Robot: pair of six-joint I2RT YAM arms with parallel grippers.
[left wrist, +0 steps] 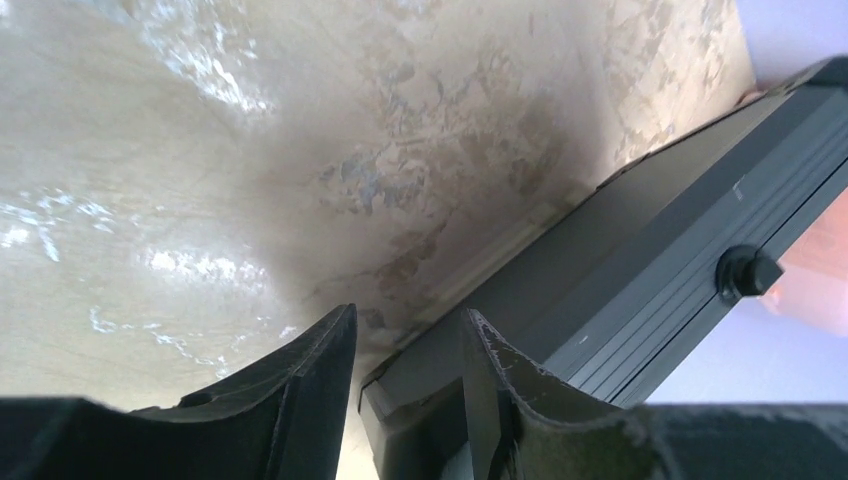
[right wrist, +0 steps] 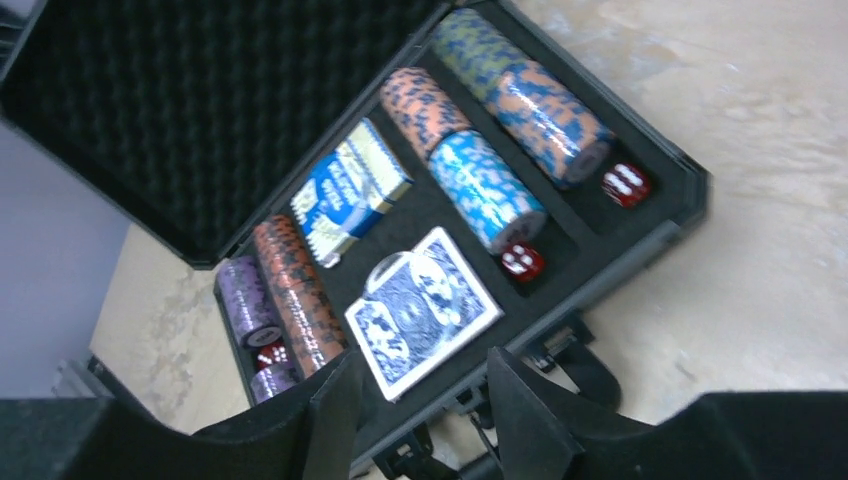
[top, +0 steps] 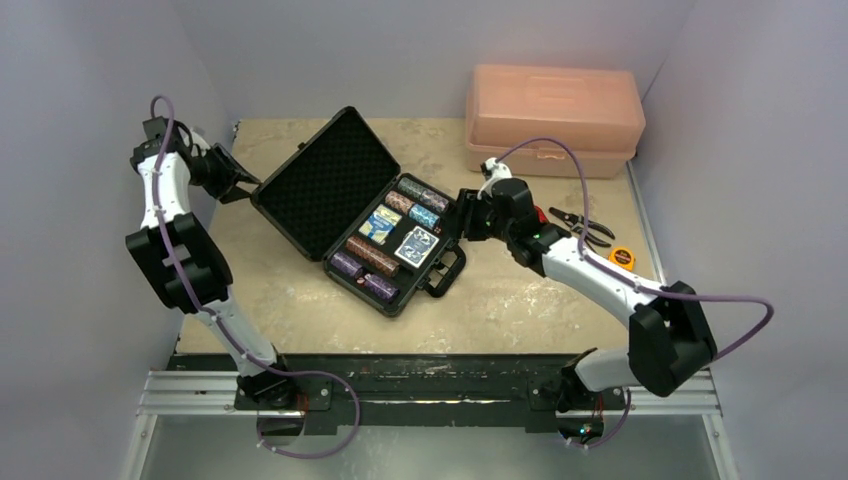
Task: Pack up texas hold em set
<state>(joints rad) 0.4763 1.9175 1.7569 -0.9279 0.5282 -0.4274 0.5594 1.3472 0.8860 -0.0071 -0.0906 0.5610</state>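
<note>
The black poker case lies open mid-table, its foam-lined lid tilted back to the left. The tray holds rows of chips, a blue-backed card deck and a blue card box. My left gripper is open at the lid's outer left corner; in the left wrist view the lid's corner sits between the fingers. My right gripper is open and empty above the tray's right edge. In the right wrist view it hovers over the deck, near red dice.
A pink plastic box stands at the back right. Pliers and a yellow tape measure lie right of the right arm. The case's handle sticks out toward the front right. Walls close in left and right.
</note>
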